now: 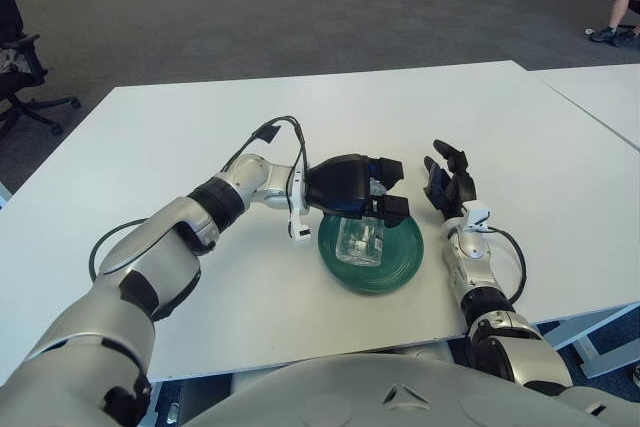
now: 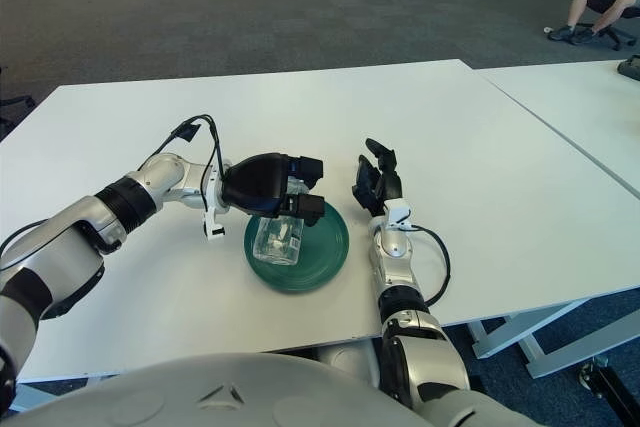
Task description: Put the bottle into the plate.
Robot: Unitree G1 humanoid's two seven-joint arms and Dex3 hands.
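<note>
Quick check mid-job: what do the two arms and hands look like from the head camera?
Both arms are silver-grey shells with black joint bands. The left hand is black and bulbous, with a white bracket at the wrist and a black cable looping over the forearm. The right hand has black fingers, a white wrist and a thin black cable.

Head stereo pair, downward, shared table [image 1: 150, 137]

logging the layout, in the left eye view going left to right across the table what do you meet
left hand gripping the bottle → green plate under the bottle → right hand, fingers spread, just right of the plate
</note>
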